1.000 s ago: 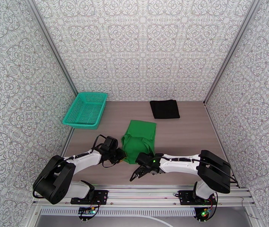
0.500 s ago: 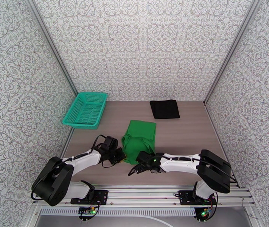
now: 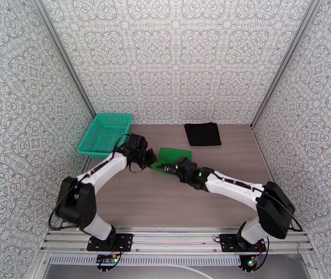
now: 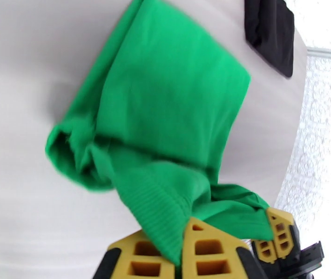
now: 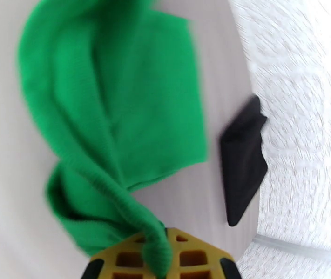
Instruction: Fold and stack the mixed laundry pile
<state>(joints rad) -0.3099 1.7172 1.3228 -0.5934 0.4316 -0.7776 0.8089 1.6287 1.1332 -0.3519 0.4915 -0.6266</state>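
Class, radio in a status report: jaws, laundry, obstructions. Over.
Left and right jaws both shut on green T-shirt, near edge held up. Black T-shirt folded, far side, apart. Basket off to the left, out of the way.

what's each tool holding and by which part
Both hold the green T-shirt: left tool on a ribbed edge, right tool on a bunched ribbed edge.

Top view: near part of green T-shirt [image 3: 175,153] covered by left gripper [image 3: 150,160] & right gripper [image 3: 166,169]; jaw gaps too small to tell. Left wrist: black garment [image 4: 270,31] cropped at top edge, gripper body cropped at bottom. Right wrist: heavy motion blur thruout, cloth edges soft.
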